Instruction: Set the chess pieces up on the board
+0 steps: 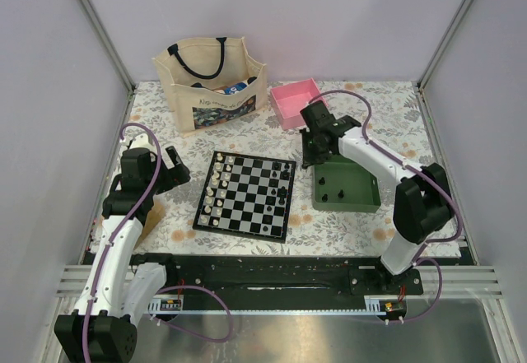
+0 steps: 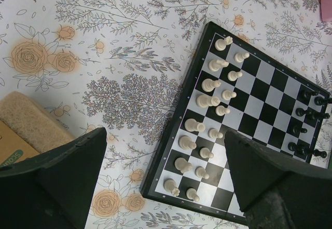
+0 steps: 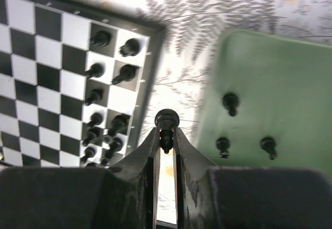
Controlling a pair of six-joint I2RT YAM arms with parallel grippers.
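Right tool (image 3: 166, 135) pinched tight; left tool (image 2: 165, 135) spread wide.

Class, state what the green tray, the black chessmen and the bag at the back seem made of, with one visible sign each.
Green tray: probably moulded plastic, smooth with faint sheen, rounded walls. Black chessmen: likely glossy plastic; small highlights on their heads. Bag: seemingly matte cream fabric; sagging sides, soft black strap handles.

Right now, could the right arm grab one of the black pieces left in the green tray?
Probably not yet: the right gripper is shut on a black chess piece. The three pieces in the green tray lie uncovered just beside it.
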